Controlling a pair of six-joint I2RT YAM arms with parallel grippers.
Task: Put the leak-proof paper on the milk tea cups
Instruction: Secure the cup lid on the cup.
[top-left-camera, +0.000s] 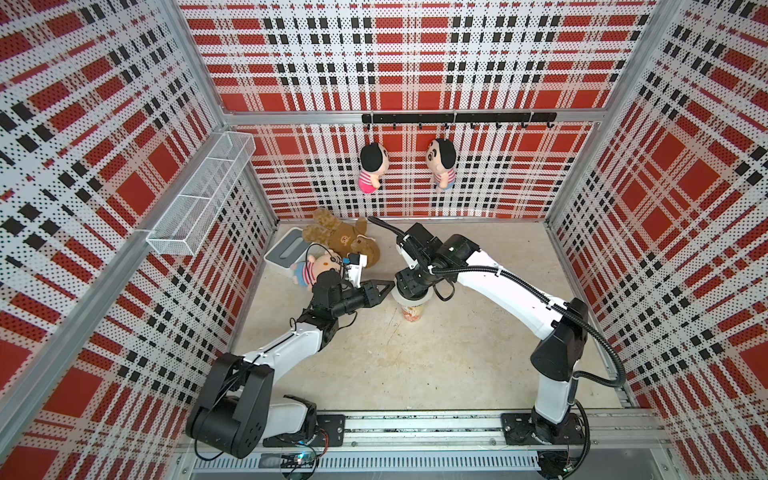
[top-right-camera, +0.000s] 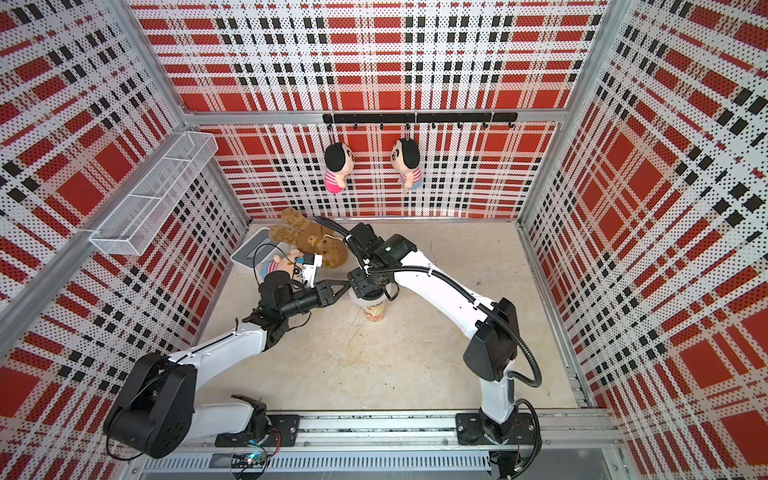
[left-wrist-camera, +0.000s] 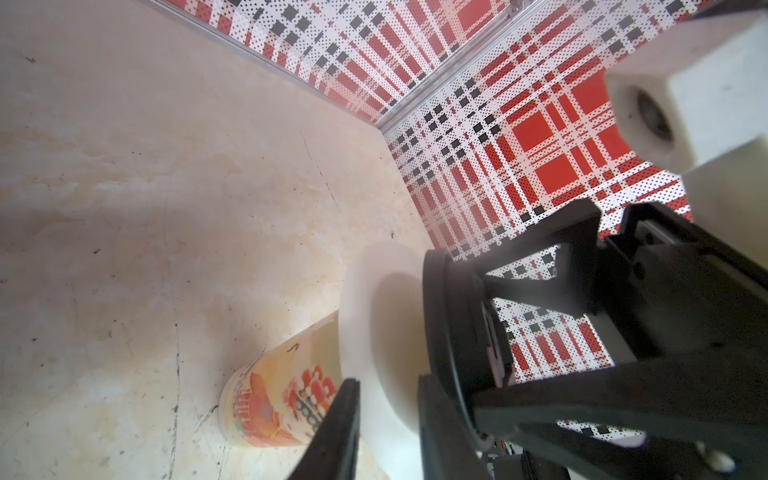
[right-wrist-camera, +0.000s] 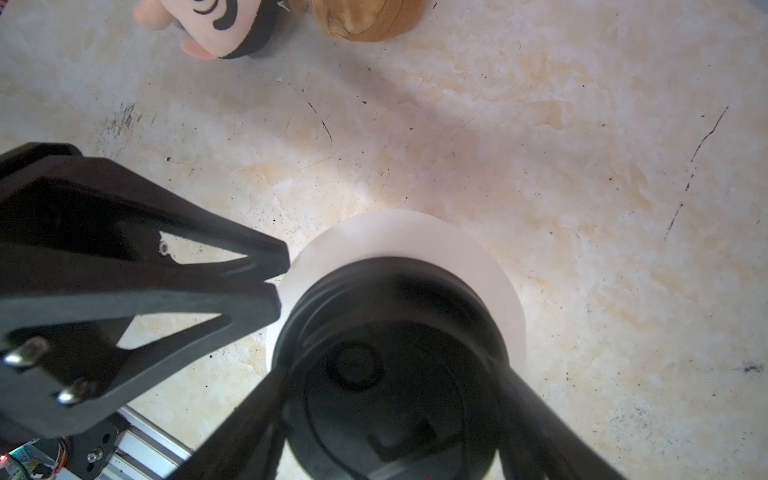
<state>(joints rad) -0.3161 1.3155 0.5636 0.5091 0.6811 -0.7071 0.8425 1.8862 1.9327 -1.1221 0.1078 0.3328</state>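
Covering the cup (left-wrist-camera: 286, 395), left fingers (right-wrist-camera: 266, 274) part open at paper's edge, right fingers (right-wrist-camera: 523, 399) clamping black lid (right-wrist-camera: 395, 365)

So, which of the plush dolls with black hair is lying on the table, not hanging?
The doll with the striped shirt, beside the white box. The two others hang from the black hook rail.

In a top view, the cup (top-right-camera: 375, 311) stands upright on the counter (top-right-camera: 415, 353), white paper (top-right-camera: 358, 300) over its mouth. The right tool (top-right-camera: 371, 291) hangs directly above it; the left tool (top-right-camera: 344, 287) reaches the paper's edge.
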